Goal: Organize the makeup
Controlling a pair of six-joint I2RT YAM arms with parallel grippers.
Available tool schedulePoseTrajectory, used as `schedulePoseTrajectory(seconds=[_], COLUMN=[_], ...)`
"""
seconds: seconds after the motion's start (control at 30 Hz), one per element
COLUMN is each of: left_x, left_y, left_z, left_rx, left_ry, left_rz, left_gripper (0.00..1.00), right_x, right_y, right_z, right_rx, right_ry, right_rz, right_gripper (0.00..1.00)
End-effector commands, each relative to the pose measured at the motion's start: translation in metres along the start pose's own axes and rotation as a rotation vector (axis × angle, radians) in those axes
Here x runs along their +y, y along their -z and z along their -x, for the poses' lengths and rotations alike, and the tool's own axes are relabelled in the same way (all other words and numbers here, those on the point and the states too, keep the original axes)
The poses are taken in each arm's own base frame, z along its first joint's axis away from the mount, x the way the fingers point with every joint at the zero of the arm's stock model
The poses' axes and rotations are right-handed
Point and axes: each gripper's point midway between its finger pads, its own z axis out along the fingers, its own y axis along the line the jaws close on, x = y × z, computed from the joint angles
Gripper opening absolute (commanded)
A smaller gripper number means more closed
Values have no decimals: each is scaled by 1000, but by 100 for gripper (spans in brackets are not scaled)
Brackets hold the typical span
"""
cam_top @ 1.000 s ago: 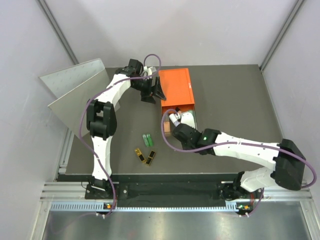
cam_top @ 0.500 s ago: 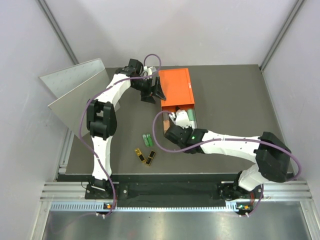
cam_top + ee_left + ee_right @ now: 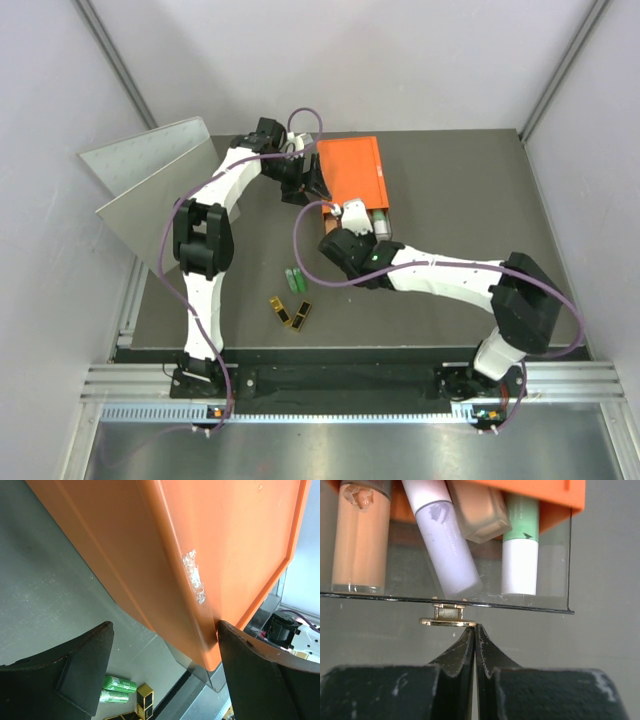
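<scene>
The orange box [image 3: 352, 172] stands at the back of the table with its clear drawer [image 3: 374, 224] partly out. In the right wrist view the drawer [image 3: 550, 580] holds an orange stick [image 3: 359, 540], a lavender stick [image 3: 445, 540], the peach bottle [image 3: 479, 510] and a green stick [image 3: 520, 545]. My right gripper [image 3: 474, 629] is shut, its tips against the drawer's gold knob [image 3: 447, 618]. My left gripper [image 3: 164, 624] is open, its jaws astride the box's near corner [image 3: 200, 540]. Two green tubes [image 3: 294, 279] and two black-gold cases [image 3: 292, 314] lie on the table.
A grey slanted panel [image 3: 150, 175] stands at the far left. The metal rail [image 3: 320, 380] runs along the near edge. Grey walls close in the table on three sides.
My right gripper has moved toward the orange box and the clear drawer has slid further in. The left arm has hardly moved.
</scene>
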Motion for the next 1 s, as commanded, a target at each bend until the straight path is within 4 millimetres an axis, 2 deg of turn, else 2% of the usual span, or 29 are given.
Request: schedulePoseTrajectory(seconds=[0.0,0.2,0.33,0.43,0.53,0.6,0.77,0.87,0.9,0.97], left_x=[67,67,67,66,67,67,67,68,68,68], left_y=[-9,-9,-10,-10,-9,-9,-11,-11,-12,-12], left_z=[-16,-17,-17,-17,-17,-18,-18,-18,-19,-20], left_rx=[56,61,61,59,60,60,60,61,61,62], left_ry=[6,10,14,18,16,17,24,25,25,26], left_rz=[241,242,241,239,245,244,238,240,240,238], left_gripper=[88,88,88,88,88,88,88,88,88,88], right_x=[-5,-9,-1,5,11,17,13,6,4,2], right_y=[-14,-40,-55,-59,-55,-50,-23,-8,0,4], right_z=[61,80,92,100,103,96,79,64,57,52], right_rx=[-130,-132,-127,-124,-111,-79,-50,-21,-7,17], right_ry=[-151,-173,-173,-183,-191,-172,-201,-278,-305,-381], right_rz=[-33,-55,-44,-39,-3,39,107,161,200,244], right_gripper=[0,0,0,0,0,0,0,5,12,20])
